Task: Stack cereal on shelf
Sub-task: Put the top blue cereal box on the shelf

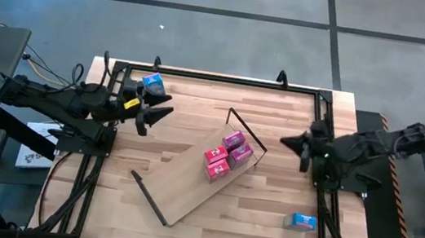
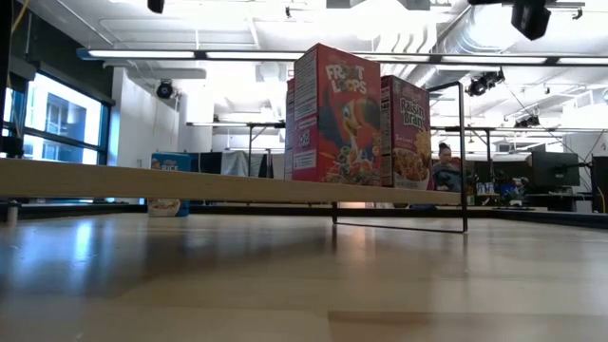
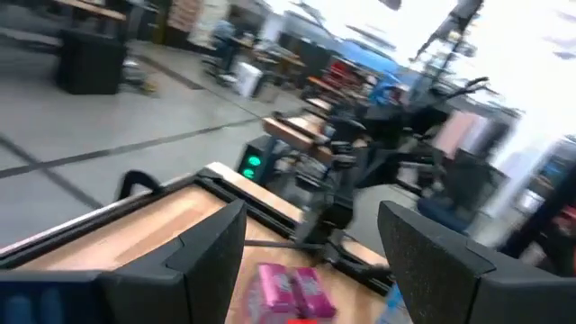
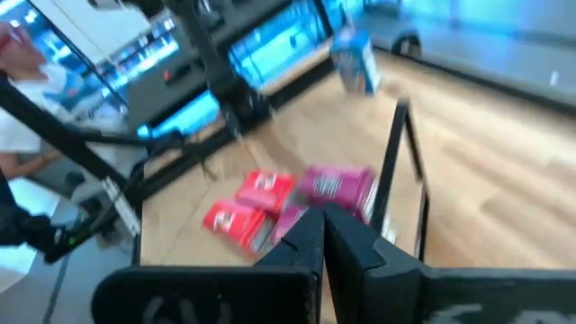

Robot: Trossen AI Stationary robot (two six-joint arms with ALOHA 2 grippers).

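Observation:
The shelf (image 1: 183, 183), a light-wood board with black wire frames at both ends, lies diagonally mid-table. On it stand two pink cereal boxes (image 1: 236, 146) and two red ones (image 1: 216, 162), clustered at its far right end. One blue box (image 1: 154, 84) stands near the table's far left corner, and another (image 1: 300, 221) lies near the right edge. My left gripper (image 1: 166, 106) hovers open just right of the far blue box, pointing at the shelf. My right gripper (image 1: 285, 142) is shut, right of the shelf's boxes. The low view shows the boxes (image 2: 332, 114) upright on the board.
A black frame (image 1: 218, 77) runs along the table's far and side edges. Bare tabletop (image 1: 267, 200) lies between the shelf and the near right blue box. The shelf's wire end frame (image 4: 396, 171) rises beside the pink boxes. A person (image 2: 445, 166) sits in the room beyond.

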